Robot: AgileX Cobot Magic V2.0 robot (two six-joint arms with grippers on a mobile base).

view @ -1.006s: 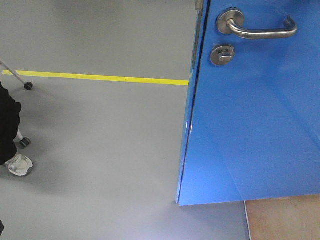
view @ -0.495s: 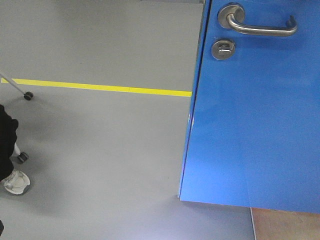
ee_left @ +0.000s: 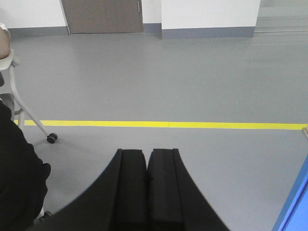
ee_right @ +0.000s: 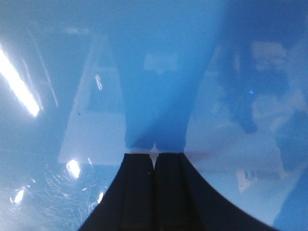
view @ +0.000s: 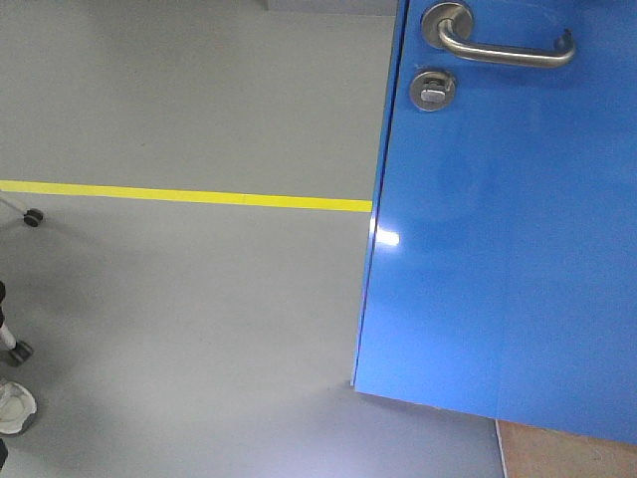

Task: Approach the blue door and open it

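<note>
The blue door fills the right of the front view, cut off at the top and right edges, its lever handle and round lock near the top. The left gripper shows jaws pressed together over grey floor. The right gripper, jaws likewise closed, seems to sit against the glossy panel (contact is hard to judge amid the reflections).

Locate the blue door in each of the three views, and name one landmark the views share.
Exterior front-facing: the blue door fills the right side, lever handle at top.
Left wrist-mounted: only a blue sliver at the lower right corner, right of the left gripper.
Right wrist-mounted: its glossy panel fills the frame, just beyond the right gripper.
Shared landmark: the yellow floor line shows in the front and left wrist views.
</note>
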